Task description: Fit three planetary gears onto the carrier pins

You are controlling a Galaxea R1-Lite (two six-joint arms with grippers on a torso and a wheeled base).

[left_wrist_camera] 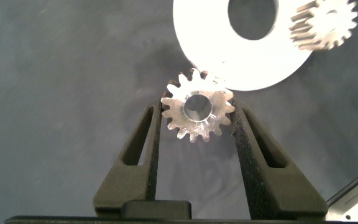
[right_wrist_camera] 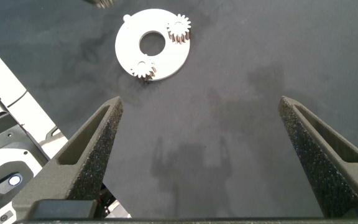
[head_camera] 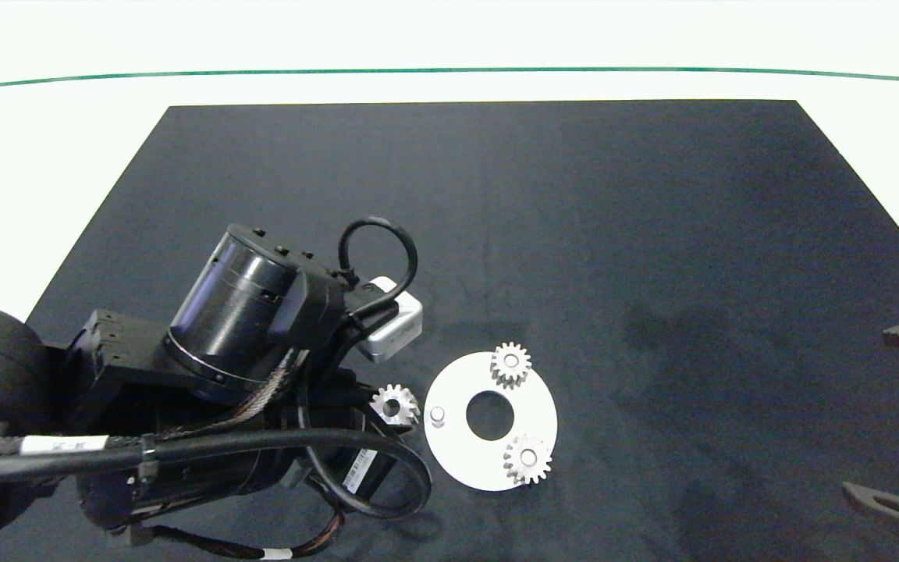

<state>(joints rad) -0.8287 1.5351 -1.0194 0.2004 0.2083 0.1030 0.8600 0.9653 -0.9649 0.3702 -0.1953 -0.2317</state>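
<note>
The left gripper [left_wrist_camera: 196,118] is clamped across the toothed rim of the third gear [left_wrist_camera: 197,112], holding it bore-up just beside the white disc [head_camera: 449,449]. Small, stiff and probably light, the gear looks apt to slip between teeth, so a grip across opposite flanks suits it. On the disc's near edge stands the bare pin [head_camera: 437,414]; beyond it, two gears [head_camera: 509,364] already sit on pins. The right gripper [right_wrist_camera: 197,162] idles wide open, well apart from the disc.

A black mat [head_camera: 496,234] covers most of a white table [head_camera: 44,156]. A thin green line [head_camera: 449,70] curves across the table beyond the mat's far edge. The light is bright and even, casting soft, faint shadows on the mat.
</note>
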